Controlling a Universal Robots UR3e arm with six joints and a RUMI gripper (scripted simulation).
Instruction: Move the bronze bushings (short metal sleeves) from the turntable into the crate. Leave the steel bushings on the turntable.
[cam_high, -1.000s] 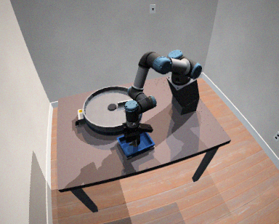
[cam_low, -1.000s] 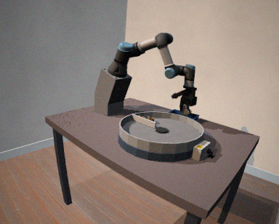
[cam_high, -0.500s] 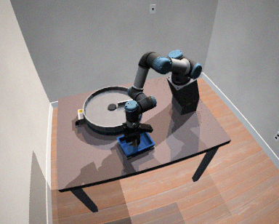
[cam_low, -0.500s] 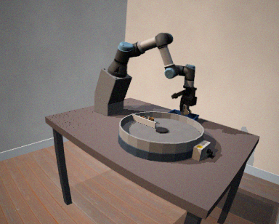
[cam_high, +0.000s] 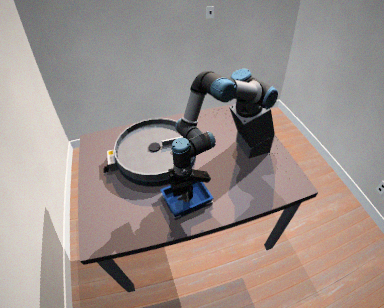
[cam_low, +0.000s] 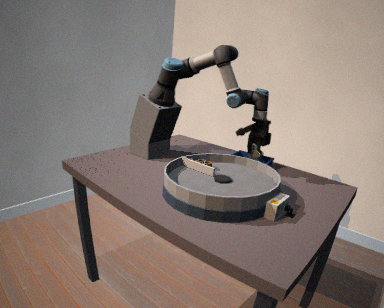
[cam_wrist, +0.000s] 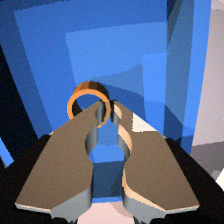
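Note:
My gripper (cam_wrist: 107, 101) is shut on a bronze bushing (cam_wrist: 88, 102), pinching its wall, and holds it over the inside of the blue crate (cam_wrist: 115, 60). In the top view the gripper (cam_high: 186, 194) hangs just above the crate (cam_high: 191, 201), at the front of the turntable (cam_high: 150, 149). In the exterior view the gripper (cam_low: 256, 148) stands over the crate (cam_low: 257, 159) behind the turntable (cam_low: 222, 186). A few small bushings (cam_low: 204, 162) lie behind a wall inside the turntable; I cannot tell their colours apart.
A dark disc (cam_high: 153, 147) lies on the turntable floor. A small control box (cam_high: 110, 156) with a yellow button sits at the turntable's left rim. The arm's grey pedestal (cam_high: 254, 129) stands at the back right of the table.

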